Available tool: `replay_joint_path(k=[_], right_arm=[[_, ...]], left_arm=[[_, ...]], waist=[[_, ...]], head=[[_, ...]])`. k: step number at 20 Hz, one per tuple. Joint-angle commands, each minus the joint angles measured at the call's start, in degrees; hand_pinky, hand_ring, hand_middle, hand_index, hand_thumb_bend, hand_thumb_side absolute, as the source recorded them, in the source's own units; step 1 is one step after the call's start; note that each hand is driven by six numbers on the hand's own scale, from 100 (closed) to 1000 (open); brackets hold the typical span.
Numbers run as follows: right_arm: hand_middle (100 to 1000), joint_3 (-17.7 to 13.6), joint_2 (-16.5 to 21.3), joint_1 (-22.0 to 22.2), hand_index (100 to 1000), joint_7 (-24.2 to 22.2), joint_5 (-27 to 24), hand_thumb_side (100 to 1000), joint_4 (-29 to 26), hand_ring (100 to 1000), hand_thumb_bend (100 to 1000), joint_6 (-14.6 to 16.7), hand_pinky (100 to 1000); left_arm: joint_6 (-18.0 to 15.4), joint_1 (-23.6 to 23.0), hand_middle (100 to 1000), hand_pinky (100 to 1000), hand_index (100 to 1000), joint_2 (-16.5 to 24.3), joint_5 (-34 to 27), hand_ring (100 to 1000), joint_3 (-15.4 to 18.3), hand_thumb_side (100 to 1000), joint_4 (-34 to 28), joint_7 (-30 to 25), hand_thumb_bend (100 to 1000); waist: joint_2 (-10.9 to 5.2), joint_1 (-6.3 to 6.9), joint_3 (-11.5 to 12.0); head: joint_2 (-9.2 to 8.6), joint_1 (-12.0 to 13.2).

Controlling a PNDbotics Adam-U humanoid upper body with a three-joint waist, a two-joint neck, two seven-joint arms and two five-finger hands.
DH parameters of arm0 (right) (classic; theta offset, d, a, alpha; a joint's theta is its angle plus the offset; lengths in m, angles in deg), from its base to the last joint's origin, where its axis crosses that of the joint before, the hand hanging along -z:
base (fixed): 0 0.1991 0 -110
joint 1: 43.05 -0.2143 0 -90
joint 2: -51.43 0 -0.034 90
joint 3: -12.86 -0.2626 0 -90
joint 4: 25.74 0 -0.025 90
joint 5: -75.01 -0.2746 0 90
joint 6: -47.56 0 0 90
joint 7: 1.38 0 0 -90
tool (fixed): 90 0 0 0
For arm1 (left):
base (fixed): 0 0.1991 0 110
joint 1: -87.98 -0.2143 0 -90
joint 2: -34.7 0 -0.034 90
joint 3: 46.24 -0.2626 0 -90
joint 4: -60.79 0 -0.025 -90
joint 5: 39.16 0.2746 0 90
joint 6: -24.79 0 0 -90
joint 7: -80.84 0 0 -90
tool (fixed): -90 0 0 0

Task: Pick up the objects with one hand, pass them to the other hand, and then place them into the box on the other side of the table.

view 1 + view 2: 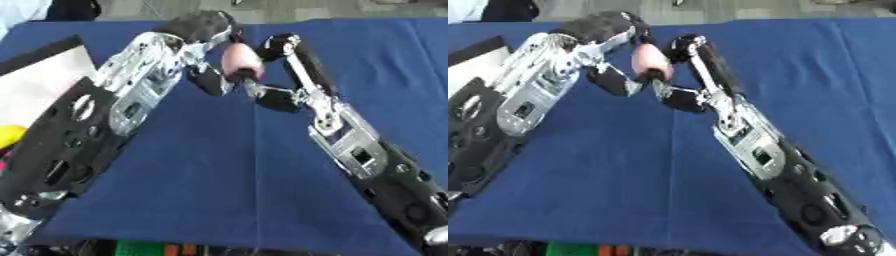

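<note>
A pink, rounded object (241, 59) hangs above the blue table at the top centre, held between both hands. My left hand (199, 27) comes in from the left, its fingers curled over the object's left side and its thumb (210, 80) below it. From the right, my right hand (282, 46) has a finger against the object's upper right side, and its thumb (267, 96) reaches up to the underside. Both hands touch the object at once. Its far side is hidden by the fingers.
A white box with a black rim (44, 75) lies at the left edge, partly behind my left arm, with something yellow (9, 135) beside it. Blue cloth (236, 175) covers the table. Green and orange items (149, 247) show below the front edge.
</note>
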Motion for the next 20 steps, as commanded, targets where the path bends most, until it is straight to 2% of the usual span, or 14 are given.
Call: replay_joint_path(k=[1, 5, 6, 13, 20], right_arm=[[463, -0.35, 0.5, -1.19, 460, 0.2, -0.4, 149, -0.84, 599, 100, 0.45, 650], [463, -0.3, 0.41, -1.17, 460, 0.22, -0.56, 161, -0.72, 599, 100, 0.6, 649], [463, -0.29, 0.41, -1.16, 460, 0.23, -0.56, 162, -0.68, 599, 100, 0.6, 649], [465, -0.28, 0.37, -1.07, 459, 0.28, -0.32, 160, -0.48, 599, 100, 0.37, 649], [481, -0.28, 0.44, -0.97, 484, 0.42, 0.21, 145, -0.44, 610, 100, -0.61, 661]], left_arm=[[-0.28, 1.47, 738, 771, 804, 0.18, -0.56, 757, 0.31, 139, -0.11, 0.67, 229], [-0.25, 1.49, 725, 762, 787, -0.05, -1.17, 747, 0.24, 172, 0.14, 2.01, 187], [-0.24, 1.49, 708, 752, 768, -0.05, -1.24, 734, 0.23, 197, 0.19, 2.39, 153], [-0.49, 1.44, 643, 710, 714, -0.03, -0.47, 677, -0.08, 182, 0.36, 3.49, 100], [-0.54, 1.45, 505, 646, 564, -0.01, 0.68, 571, -0.25, 162, 0.0, 2.9, 100]], waist=[[-2.16, 0.13, -0.06], [-2.15, 0.13, -0.08], [-2.15, 0.13, -0.08], [-2.08, 0.12, -0.06], [-2.11, 0.08, -0.01]], head=[[0.35, 0.26], [0.35, 0.3], [0.35, 0.3], [0.35, 0.35], [0.35, 0.33]])
